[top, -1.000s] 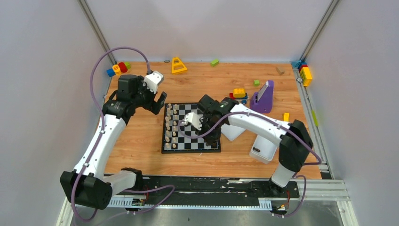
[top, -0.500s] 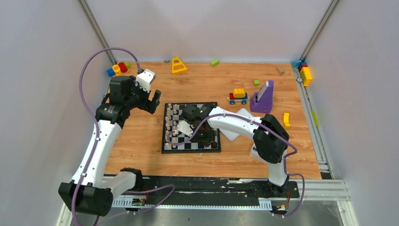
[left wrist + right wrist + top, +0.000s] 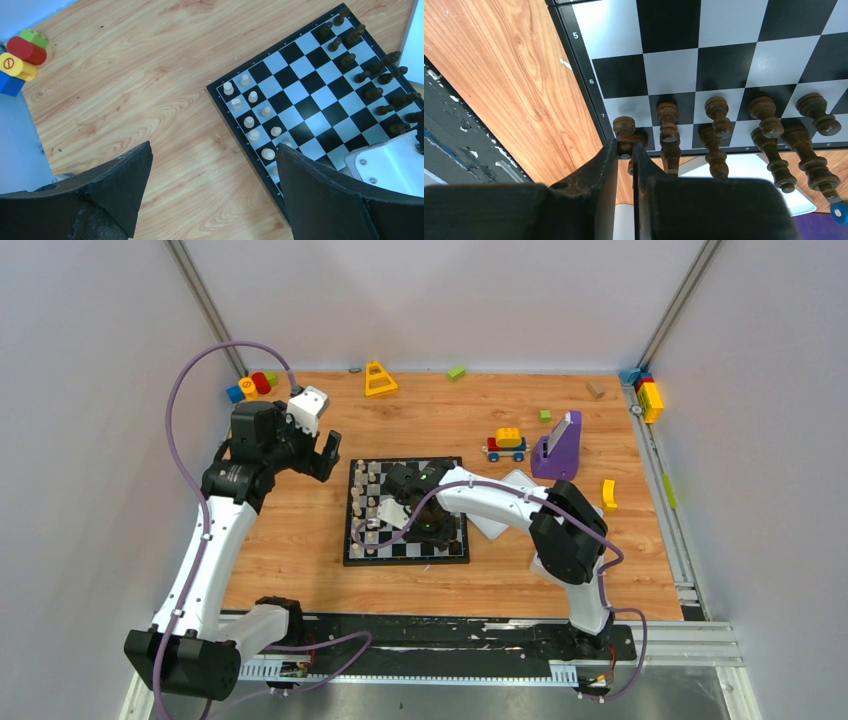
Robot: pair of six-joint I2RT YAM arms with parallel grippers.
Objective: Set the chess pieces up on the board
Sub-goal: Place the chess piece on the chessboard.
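The right gripper (image 3: 625, 146), clenched, sits at a tiny dark brown wooden pawn (image 3: 624, 125) on the black-and-grey checked board (image 3: 674, 25). The pawn is likely light and tippy, best pinched at its neck. The left gripper (image 3: 214, 152) gapes.

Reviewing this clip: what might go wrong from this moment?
1. The right gripper looks shut on a dark piece near a corner of the board. Neighbouring dark pieces crowd beside it, so opening the jaws or lifting away may topple them.
2. That piece sits close to the rim, so it may land off its square.
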